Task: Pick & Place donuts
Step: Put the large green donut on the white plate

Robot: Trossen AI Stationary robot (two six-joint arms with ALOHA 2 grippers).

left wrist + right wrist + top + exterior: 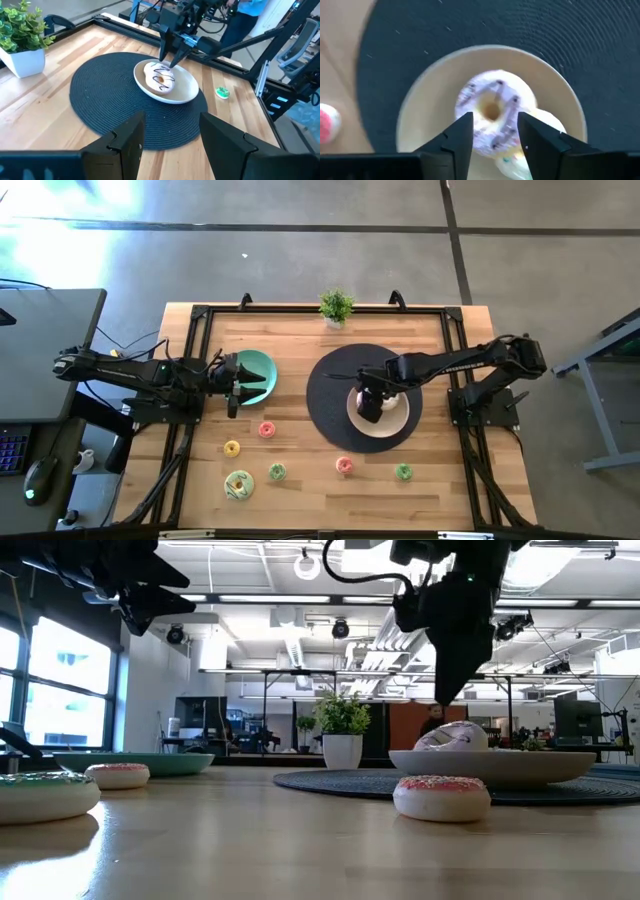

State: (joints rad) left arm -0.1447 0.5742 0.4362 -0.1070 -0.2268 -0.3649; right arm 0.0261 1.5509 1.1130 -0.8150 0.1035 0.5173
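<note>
One white donut (492,117) on beige plate (420,120) | hidden under right pincer (370,408) overhead

White donut (492,117) with dark drizzle; beige plate (420,115); black woven mat (100,100); teal plate (262,370); pink donuts (266,430).

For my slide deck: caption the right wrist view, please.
Right end effector open above a white-iced donut lying on the beige plate, on a dark mat.

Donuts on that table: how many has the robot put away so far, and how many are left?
One white donut lies on the beige plate; possibly another beneath it. The right gripper hangs open just above it, holding nothing. The left gripper waits open by the teal plate. Six donuts remain on the table.
</note>
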